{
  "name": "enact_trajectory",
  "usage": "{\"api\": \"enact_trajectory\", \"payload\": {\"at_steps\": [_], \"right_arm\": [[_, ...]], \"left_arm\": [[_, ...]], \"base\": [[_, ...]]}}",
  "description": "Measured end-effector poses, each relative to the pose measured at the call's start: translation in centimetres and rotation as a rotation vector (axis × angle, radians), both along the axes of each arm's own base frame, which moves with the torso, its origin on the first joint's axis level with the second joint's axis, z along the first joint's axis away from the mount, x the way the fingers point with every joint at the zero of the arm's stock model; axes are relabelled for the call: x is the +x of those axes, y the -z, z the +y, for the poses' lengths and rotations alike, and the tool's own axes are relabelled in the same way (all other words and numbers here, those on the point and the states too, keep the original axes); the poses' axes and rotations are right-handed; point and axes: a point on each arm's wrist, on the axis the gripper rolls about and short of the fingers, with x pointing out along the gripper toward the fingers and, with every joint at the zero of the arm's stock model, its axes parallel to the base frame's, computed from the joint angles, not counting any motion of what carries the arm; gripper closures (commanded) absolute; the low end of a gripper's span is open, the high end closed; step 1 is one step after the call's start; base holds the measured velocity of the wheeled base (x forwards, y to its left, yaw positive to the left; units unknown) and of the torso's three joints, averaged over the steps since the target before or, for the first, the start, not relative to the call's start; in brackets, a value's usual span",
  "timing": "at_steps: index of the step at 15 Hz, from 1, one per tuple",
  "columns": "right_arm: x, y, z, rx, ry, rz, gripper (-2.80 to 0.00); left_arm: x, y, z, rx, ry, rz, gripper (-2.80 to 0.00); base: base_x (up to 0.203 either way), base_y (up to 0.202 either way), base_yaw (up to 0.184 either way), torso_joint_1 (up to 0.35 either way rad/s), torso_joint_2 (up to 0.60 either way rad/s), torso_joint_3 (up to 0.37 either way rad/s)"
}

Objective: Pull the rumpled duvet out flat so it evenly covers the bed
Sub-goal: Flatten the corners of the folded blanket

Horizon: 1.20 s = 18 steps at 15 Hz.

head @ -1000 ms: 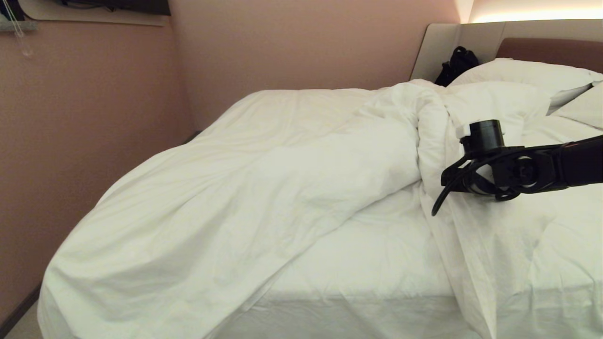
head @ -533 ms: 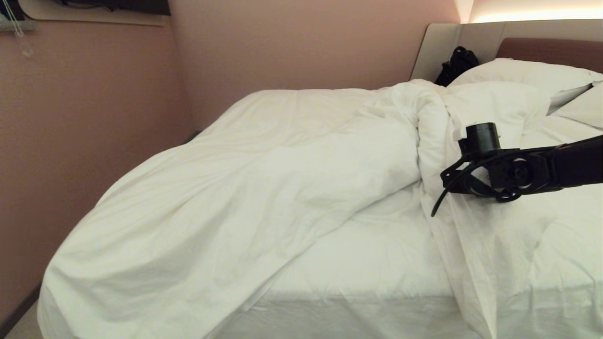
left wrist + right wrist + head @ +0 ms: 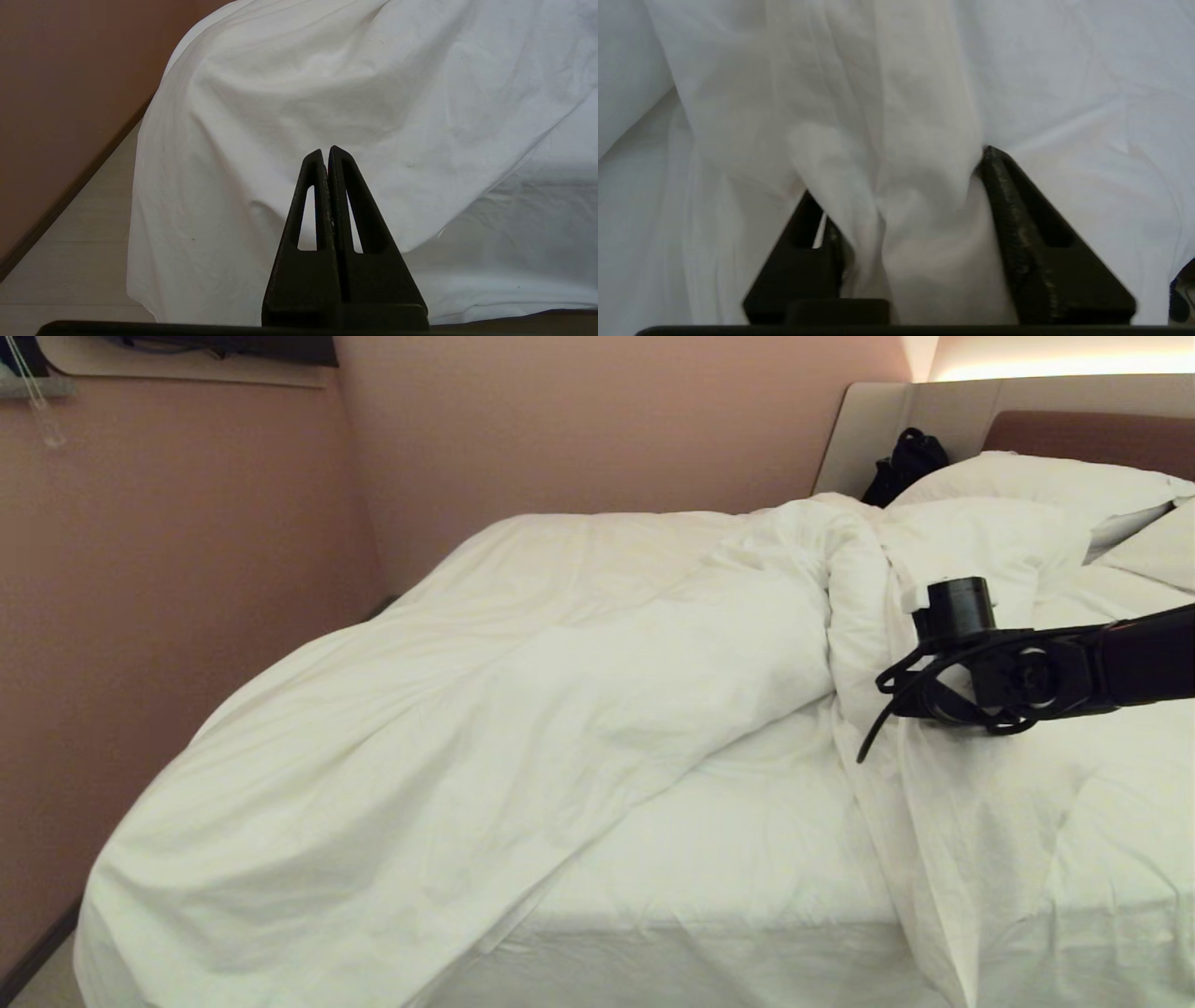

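The white duvet (image 3: 485, 709) lies rumpled across the bed (image 3: 747, 859), heaped toward the pillows, with one corner hanging over the near left end. A twisted ridge of it runs down beside bare sheet. My right arm's wrist (image 3: 971, 663) reaches in from the right onto that ridge. In the right wrist view my right gripper (image 3: 899, 177) is shut on a bunched fold of the duvet (image 3: 887, 140), and cloth covers part of one finger. My left gripper (image 3: 325, 151) is shut and empty, parked low in front of the hanging duvet (image 3: 327, 93).
White pillows (image 3: 1036, 476) lean on the beige and brown headboard (image 3: 1092, 434), and a black bag (image 3: 906, 462) sits beside them. A pink wall (image 3: 187, 569) runs close along the bed's left side. A strip of pale floor (image 3: 70, 242) shows by the wall.
My right gripper's fingers have drawn in from wide open onto the duvet fold. The wrist has barely shifted. The left arm has stayed still.
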Motion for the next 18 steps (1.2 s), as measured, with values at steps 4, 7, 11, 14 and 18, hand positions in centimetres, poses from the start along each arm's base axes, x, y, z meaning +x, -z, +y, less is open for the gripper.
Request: {"api": "enact_trajectory", "payload": {"at_steps": [4,7,11,14,18], "right_arm": [[0.0,-0.1,0.0,0.001,0.0,-0.004,0.0],[-0.2,-0.4,-0.1,0.002,0.001,-0.011,0.0],[-0.4,-0.9,-0.2,0.003,0.002,-0.022,0.0],[-1.0,-1.9,-0.4,0.005,0.005,-0.043,0.0],[-2.3,-3.8,-0.7,0.011,0.002,-0.084,0.0]], "left_arm": [[0.0,0.0,0.0,0.0,0.0,0.0,0.0],[0.0,0.0,0.0,0.0,0.0,0.0,0.0],[0.0,0.0,0.0,0.0,0.0,0.0,0.0],[0.0,0.0,0.0,0.0,0.0,0.0,0.0],[0.0,0.0,0.0,0.0,0.0,0.0,0.0]], "base": [[0.0,0.0,0.0,0.0,0.0,0.0],[0.0,0.0,0.0,0.0,0.0,0.0],[0.0,0.0,0.0,0.0,0.0,0.0],[0.0,0.0,0.0,0.0,0.0,0.0],[0.0,0.0,0.0,0.0,0.0,0.0]]}}
